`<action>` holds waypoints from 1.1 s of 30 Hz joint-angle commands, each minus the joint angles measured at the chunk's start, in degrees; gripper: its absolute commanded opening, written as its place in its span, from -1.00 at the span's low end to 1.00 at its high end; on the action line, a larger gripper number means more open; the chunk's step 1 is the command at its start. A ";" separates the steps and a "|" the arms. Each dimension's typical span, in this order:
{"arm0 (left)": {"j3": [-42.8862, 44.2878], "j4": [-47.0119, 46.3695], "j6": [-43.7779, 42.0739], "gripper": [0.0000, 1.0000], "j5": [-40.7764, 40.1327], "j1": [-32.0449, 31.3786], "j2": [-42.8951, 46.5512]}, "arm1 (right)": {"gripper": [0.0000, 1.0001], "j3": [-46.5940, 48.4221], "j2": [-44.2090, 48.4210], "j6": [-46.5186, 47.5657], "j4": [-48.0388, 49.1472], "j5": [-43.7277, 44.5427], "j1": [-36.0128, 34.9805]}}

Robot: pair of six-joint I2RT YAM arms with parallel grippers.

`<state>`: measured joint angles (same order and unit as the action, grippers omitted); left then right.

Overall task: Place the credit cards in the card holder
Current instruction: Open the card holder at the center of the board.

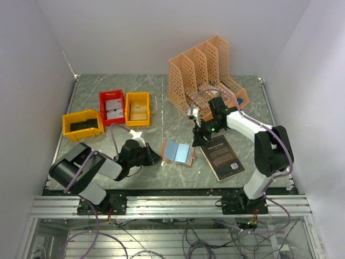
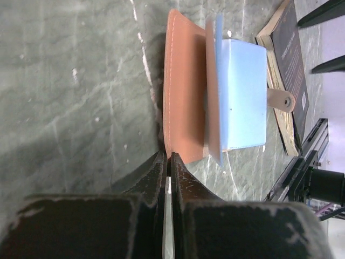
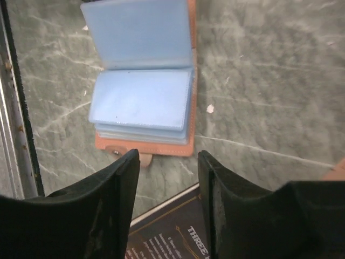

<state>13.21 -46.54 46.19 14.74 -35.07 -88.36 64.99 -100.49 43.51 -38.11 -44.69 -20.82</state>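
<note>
Card holder (image 1: 178, 152) lies open on the green marbled table (image 1: 161, 91), between the two arms and near the front edge, its salmon cover down and its pale blue plastic pockets facing up. In the right wrist view one pocket leaf stands raised and the others lie flat, with the snap tab at the near edge.

The left gripper (image 2: 168, 156) lies low at the holder's left side with its jaws pressed together, the tips touching the edge of the salmon cover. Whether that edge is pinched between them cannot be told.

The right gripper (image 3: 168, 159) hangs just to the right of the holder, over the corner of a black book (image 1: 222, 156), with its jaws apart and nothing between them. The book lies flat beside the holder, close to its right edge.

The credit cards (image 1: 112, 109) are well apart from the holder, at the left rear of the table: pale grey ones in a red bin (image 1: 102, 97), a tan one in the yellow bin (image 1: 128, 110) just beside it. A second yellow bin (image 1: 67, 128) sits further left, and a peach lattice file organizer (image 1: 207, 73) stands at the back.
</note>
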 commanded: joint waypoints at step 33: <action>-6.72 -4.55 10.35 -0.87 -18.26 -6.85 7.55 | 0.48 -14.12 9.30 -13.36 29.38 24.93 -10.36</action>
<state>6.68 -49.47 56.86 -0.78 -41.41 -81.65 48.47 -91.74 31.42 -8.95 -24.97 -31.24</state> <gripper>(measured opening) 0.083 0.784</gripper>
